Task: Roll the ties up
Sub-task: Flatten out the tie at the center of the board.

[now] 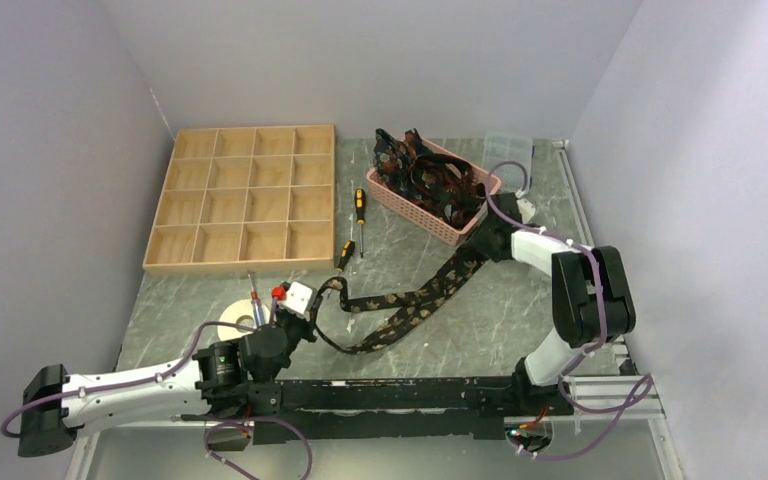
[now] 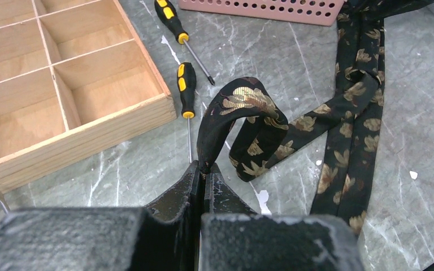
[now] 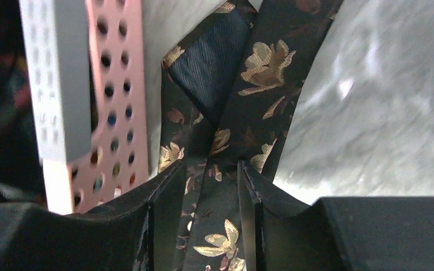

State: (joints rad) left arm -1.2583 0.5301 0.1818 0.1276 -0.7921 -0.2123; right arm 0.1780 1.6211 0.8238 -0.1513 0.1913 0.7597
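A dark tie [image 1: 410, 305] with gold flowers lies stretched across the middle of the desk [image 1: 520, 320], slanting from near its near edge, left of centre, up towards the far right.

The left end effector [image 2: 204, 169] is clenched on one end of the tie. Its jaws are pressed together on the fabric, which rises from them, arches over in a small loop and drops back to the desk. From the loop two lengths run side by side, partly overlapping, towards the right arm.

The right end effector [image 3: 209, 166] is low at the other end, just beside the near right corner of a pink basket [image 1: 410, 210]. Its jaws stand partly apart with the tie running between them. I cannot tell whether they press the fabric or only straddle it.

The basket sits towards the far edge, right of centre, and is heaped with other ties [image 1: 430, 175] in a tangle. A clear plastic box [image 1: 510, 152] stands beyond it, near the far right corner.

A wooden tray [image 1: 230, 262] split into square compartments fills the far left part of the desk. Two screwdrivers [image 1: 360, 205] with black and yellow handles lie between the tray and the basket, one near the tray's near right corner. A white roll of tape [image 1: 232, 320] rests near the left arm, towards the near edge.
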